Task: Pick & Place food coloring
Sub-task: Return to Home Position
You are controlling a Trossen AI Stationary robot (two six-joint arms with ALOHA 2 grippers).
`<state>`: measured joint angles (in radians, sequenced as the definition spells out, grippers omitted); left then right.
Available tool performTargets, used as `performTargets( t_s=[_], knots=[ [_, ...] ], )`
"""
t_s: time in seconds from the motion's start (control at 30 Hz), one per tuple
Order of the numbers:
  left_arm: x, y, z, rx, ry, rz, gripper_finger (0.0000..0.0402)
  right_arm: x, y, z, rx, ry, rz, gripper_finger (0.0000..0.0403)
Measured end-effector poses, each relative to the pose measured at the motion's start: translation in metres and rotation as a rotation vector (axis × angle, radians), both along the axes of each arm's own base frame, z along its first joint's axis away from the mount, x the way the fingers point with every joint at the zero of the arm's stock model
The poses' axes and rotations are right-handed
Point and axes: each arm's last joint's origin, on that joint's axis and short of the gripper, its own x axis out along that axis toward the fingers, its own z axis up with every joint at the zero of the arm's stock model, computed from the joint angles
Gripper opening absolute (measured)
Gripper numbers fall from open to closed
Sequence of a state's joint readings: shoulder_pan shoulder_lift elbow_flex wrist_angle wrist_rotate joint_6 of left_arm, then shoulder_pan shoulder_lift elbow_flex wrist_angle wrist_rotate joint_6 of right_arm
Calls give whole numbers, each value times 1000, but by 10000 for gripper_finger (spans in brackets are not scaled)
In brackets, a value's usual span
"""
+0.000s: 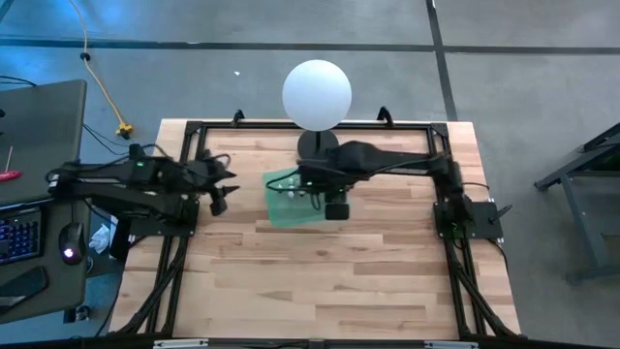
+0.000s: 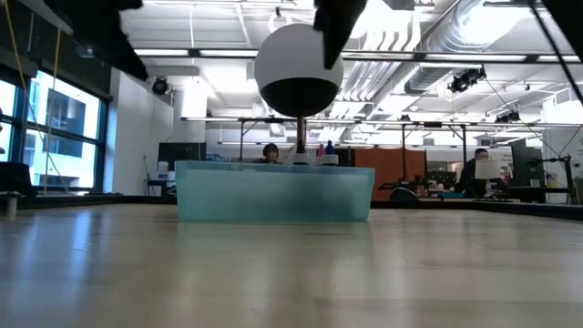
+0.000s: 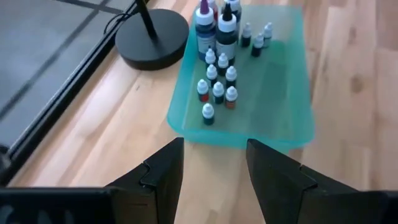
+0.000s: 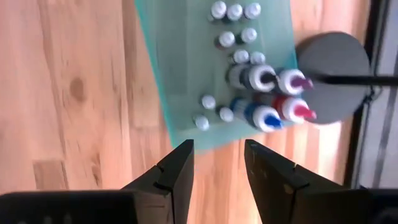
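Just under the right hand (image 4: 217, 149), fingers (image 4: 177, 171) apart, food coloring (image 4: 226, 39) stands in the green bin (image 4: 180, 74).

Eleven tiny bottles (image 3: 218, 91), four large bottles (image 4: 264, 118), one green bin (image 3: 280, 93), one lamp (image 1: 317, 94).

Even bright overhead light, white globe lamp (image 1: 317, 94) glaring at twelve o'clock, soft shadows on the table (image 1: 320, 281), low view backlit by ceiling strips (image 2: 209, 53) and nine-o'clock windows (image 2: 64, 118)

High view looks straight down; low view skims the table (image 2: 291, 273) — both wrist views share the bin (image 3: 277, 87).
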<state>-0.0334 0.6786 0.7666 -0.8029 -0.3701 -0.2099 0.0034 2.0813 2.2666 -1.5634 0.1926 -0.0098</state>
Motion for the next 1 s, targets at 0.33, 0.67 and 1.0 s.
performTargets(
  t_s=[0.33, 0.67, 1.0],
  knots=[
    [-81, 3, 13, -52, -275, 28, 170, -73, -5, -16, 118, -292, 162, 133],
    [-114, 2, 42, -32, -740, -52, 170, -167, -14, -81, 114, -779, 169, 133],
    [-67, -2, 14, 179, -871, -226, 170, -238, -17, -125, 60, -1304, 199, 133]
  ],
)
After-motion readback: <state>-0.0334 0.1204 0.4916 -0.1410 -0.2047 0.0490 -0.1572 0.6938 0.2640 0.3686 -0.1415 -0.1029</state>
